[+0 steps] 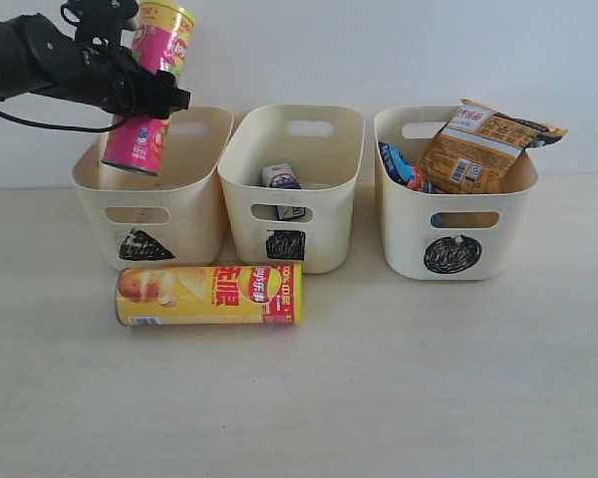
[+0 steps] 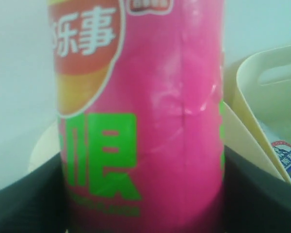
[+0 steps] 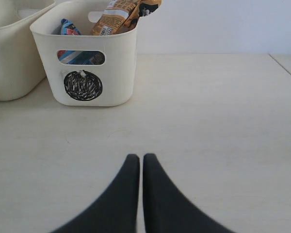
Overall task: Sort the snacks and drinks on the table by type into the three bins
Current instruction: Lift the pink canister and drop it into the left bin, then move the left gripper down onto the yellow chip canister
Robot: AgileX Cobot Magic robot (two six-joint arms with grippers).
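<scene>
My left gripper (image 1: 151, 95) is shut on the pink chip tube (image 1: 151, 90), held nearly upright with its lower end just inside the triangle bin (image 1: 194, 149); the tube (image 2: 145, 116) fills the left wrist view. The yellow chip tube (image 1: 209, 295) lies on its side on the table (image 1: 379, 398) in front of the triangle and square bins. A white and blue carton (image 1: 279, 177) sits in the square bin (image 1: 324, 234). The orange-brown packet (image 1: 483, 144) and blue packet (image 1: 399, 164) rest in the circle bin (image 1: 488, 244). My right gripper (image 3: 137, 158) is shut and empty, well above the table, out of the exterior view. The purple carton is hidden.
The three bins stand in a row along the back wall. In the right wrist view the circle bin (image 3: 119, 77) is ahead of the gripper, with the table's edge (image 3: 283, 68) off to one side.
</scene>
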